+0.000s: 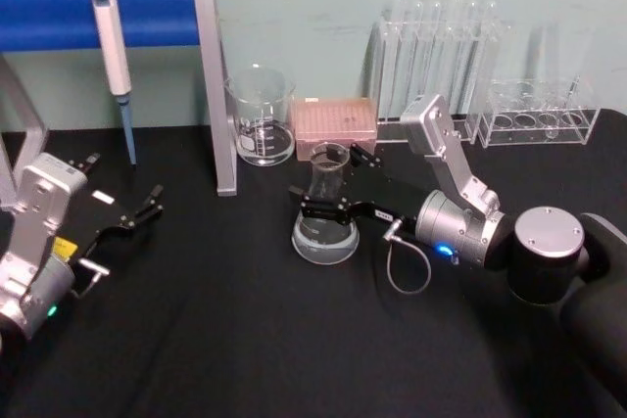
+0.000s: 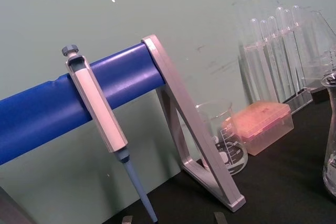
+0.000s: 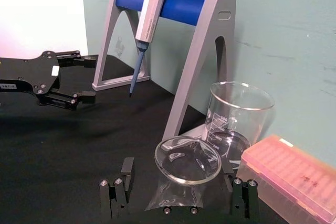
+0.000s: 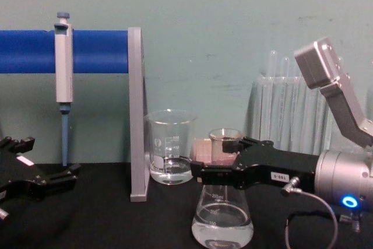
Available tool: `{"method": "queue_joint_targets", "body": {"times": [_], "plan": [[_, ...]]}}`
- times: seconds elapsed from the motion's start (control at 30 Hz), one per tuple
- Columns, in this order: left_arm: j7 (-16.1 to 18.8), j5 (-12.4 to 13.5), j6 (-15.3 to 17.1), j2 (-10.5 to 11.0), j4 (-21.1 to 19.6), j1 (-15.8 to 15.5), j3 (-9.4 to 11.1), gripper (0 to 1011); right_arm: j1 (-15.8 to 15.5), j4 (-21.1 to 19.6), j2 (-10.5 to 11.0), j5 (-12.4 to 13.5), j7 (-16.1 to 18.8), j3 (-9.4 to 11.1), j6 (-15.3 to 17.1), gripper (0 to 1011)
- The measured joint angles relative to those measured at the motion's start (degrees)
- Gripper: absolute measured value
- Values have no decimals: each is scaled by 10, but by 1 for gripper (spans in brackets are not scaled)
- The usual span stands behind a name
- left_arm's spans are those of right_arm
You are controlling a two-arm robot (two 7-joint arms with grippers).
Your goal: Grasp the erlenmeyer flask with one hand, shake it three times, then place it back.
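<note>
The erlenmeyer flask (image 1: 325,232) (image 4: 222,223) stands upright on the black table with a little clear liquid in its base. My right gripper (image 1: 328,183) (image 4: 211,158) reaches in from the right at neck height, open, with one finger on each side of the neck. In the right wrist view the flask mouth (image 3: 186,160) sits between the fingers (image 3: 116,195), with a gap on both sides. The flask's edge (image 2: 331,145) also shows in the left wrist view. My left gripper (image 1: 152,201) (image 3: 93,78) (image 4: 52,158) rests open and empty at the table's left.
A glass beaker (image 1: 261,115) stands just behind and left of the flask, beside the grey leg of the blue pipette stand (image 1: 217,85) holding a pipette (image 1: 113,56). A pink tip box (image 1: 336,119) and test tube racks (image 1: 441,46) (image 1: 542,113) line the back.
</note>
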Motion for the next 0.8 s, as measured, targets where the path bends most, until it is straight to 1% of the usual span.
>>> {"method": "queue_joint_targets", "body": {"times": [0.13,0.3,0.33,0.4,0.5,0.57,0.63,0.8], "plan": [[0,0,0,0,0,0,0,1001,-3,-6,3,3,2,1,2,1000],[0,0,0,0,0,0,0,1001,-21,-34,19,10,3,9,11,1000],[0,0,0,0,0,0,0,1001,-28,-46,27,11,2,11,15,1000],[0,0,0,0,0,0,0,1001,-36,-59,34,13,1,14,19,1000],[0,0,0,0,0,0,0,1001,-58,-93,54,20,-2,20,31,1000],[0,0,0,0,0,0,0,1001,-63,-100,58,22,-2,22,33,1000],[0,0,0,0,0,0,0,1001,-82,-128,77,28,-2,27,40,1000],[0,0,0,0,0,0,0,1001,-104,-161,102,38,5,33,44,1000]]}}
